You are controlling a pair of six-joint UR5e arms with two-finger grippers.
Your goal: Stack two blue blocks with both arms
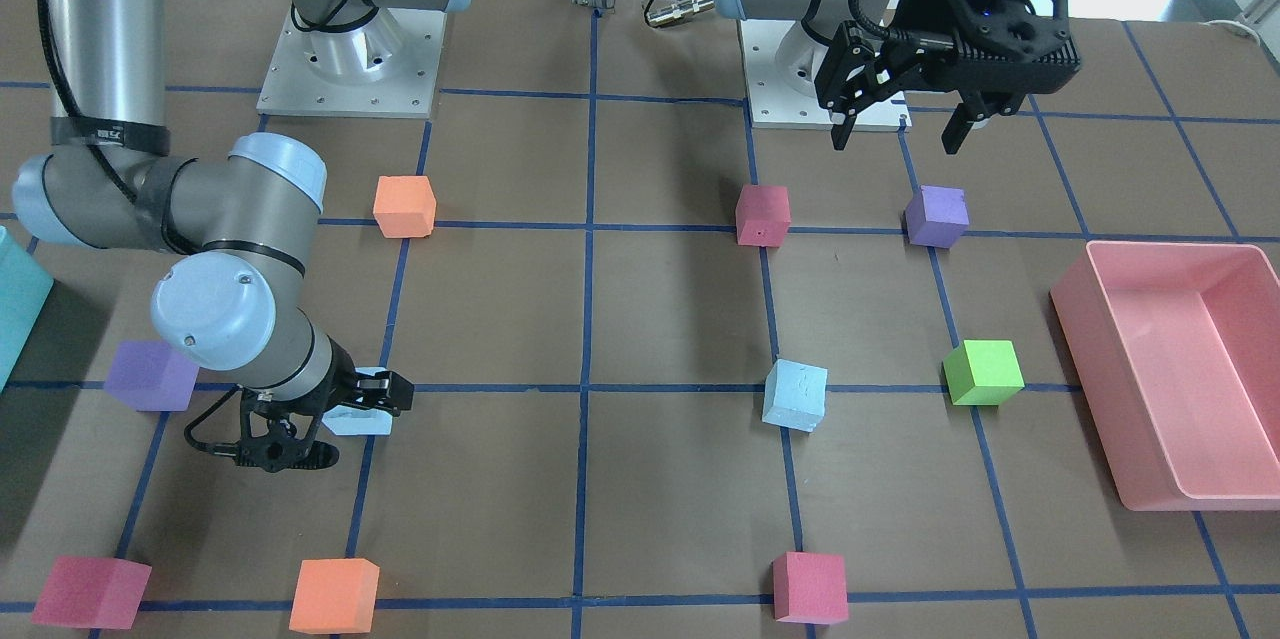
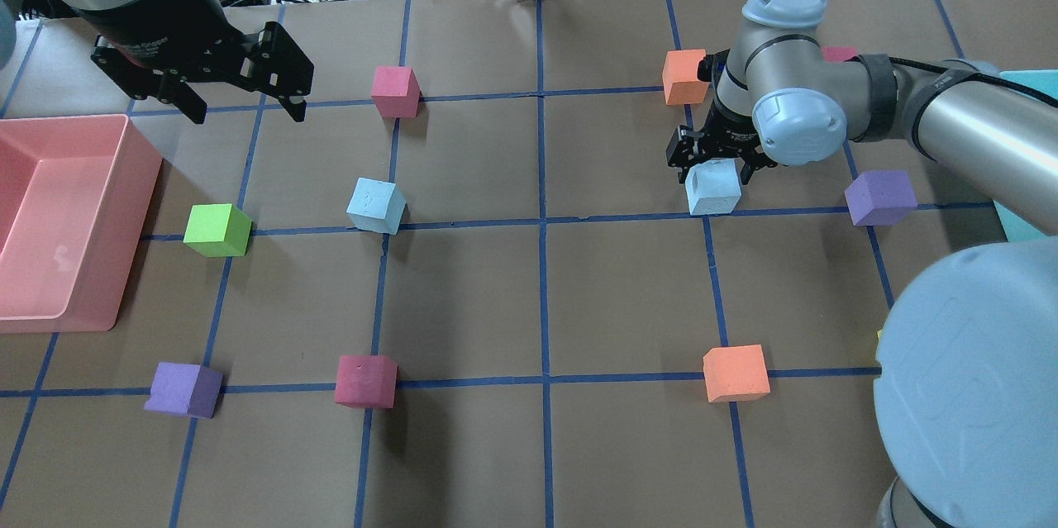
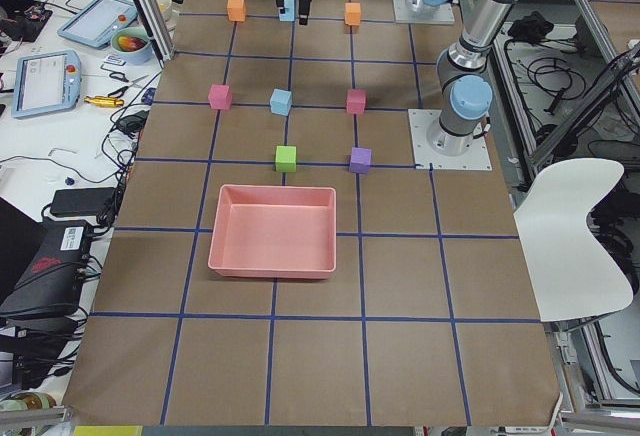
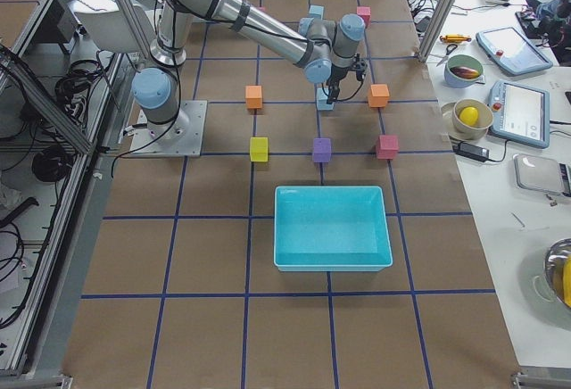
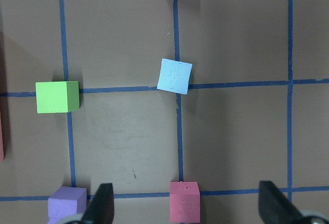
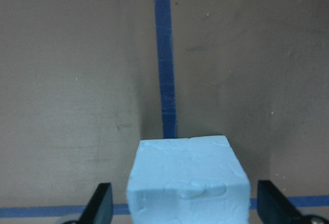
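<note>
Right wrist-mounted: dented, perhaps foam block (image 6: 187, 183)

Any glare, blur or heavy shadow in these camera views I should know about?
Front-facing view: the top right corner is blown out white, and a dark shadow lies on the table beneath the right arm. Right wrist view: the blue block is sharp and evenly lit; the fingertips look soft.
</note>
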